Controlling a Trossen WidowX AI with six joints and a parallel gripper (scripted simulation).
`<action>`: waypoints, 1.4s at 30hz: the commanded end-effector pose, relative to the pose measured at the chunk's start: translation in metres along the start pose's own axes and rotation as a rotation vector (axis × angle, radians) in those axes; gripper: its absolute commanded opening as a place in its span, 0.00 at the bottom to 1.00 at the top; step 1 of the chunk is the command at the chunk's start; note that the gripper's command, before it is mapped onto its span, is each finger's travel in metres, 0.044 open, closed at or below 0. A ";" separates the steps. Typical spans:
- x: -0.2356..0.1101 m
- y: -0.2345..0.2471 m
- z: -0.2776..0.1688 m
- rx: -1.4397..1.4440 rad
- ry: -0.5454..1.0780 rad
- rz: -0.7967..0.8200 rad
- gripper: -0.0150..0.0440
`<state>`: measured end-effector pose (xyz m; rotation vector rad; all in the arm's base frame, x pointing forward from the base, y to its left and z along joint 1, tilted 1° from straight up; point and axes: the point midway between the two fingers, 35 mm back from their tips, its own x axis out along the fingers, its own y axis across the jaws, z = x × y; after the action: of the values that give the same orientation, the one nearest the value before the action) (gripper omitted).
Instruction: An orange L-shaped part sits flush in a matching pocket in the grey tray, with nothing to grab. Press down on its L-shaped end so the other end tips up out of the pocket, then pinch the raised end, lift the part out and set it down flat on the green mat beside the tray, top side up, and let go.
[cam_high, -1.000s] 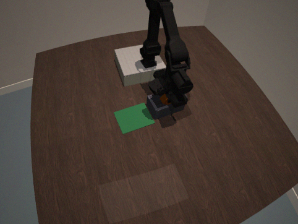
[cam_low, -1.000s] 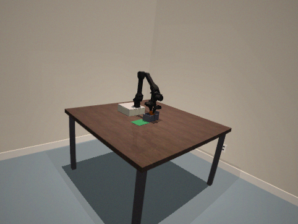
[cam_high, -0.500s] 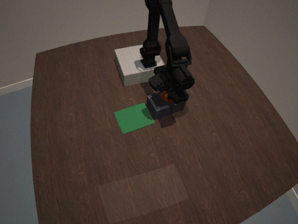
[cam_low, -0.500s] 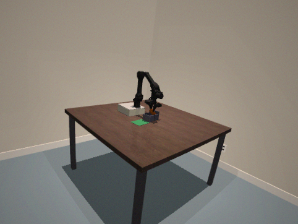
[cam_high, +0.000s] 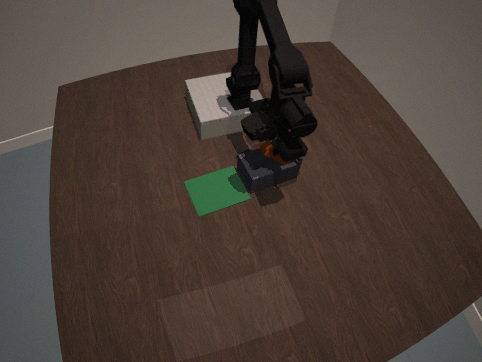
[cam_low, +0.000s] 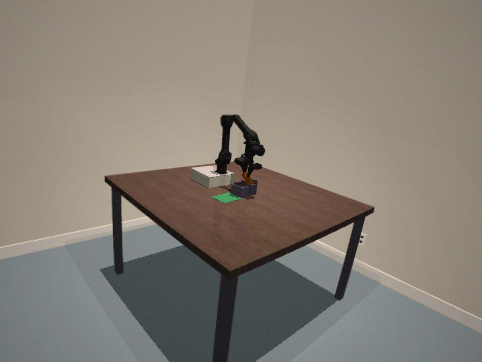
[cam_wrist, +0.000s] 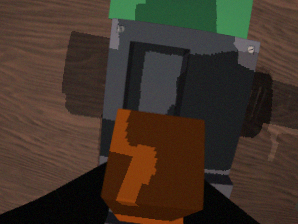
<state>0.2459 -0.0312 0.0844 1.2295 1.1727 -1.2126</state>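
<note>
My gripper (cam_high: 274, 148) (cam_low: 246, 173) is shut on the orange L-shaped part (cam_high: 270, 148) (cam_low: 246, 176) (cam_wrist: 156, 165) and holds it just above the grey tray (cam_high: 260, 176) (cam_low: 243, 189) (cam_wrist: 220, 96). In the wrist view the part fills the lower middle between my dark fingers, and the tray's pocket (cam_wrist: 160, 83) shows empty behind it. The green mat (cam_high: 215, 192) (cam_low: 226, 198) lies flat on the table right beside the tray, on its left in the top view. My arm's shadow falls on the mat's edge next to the tray.
A white block (cam_high: 210, 107) (cam_low: 207, 176) carries the arm's base behind the tray. The brown table (cam_high: 125, 225) (cam_low: 280, 220) spreads around all of this. A faint pale rectangle (cam_high: 232, 312) shows on the table's front.
</note>
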 end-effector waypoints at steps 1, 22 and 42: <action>-0.009 0.002 -0.001 0.003 0.006 0.011 0.25; -0.037 0.001 -0.001 0.003 0.006 0.011 0.25; -0.034 -0.004 0.053 0.003 0.001 0.010 0.25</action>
<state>0.2398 -0.0729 0.1187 1.2360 1.1657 -1.2119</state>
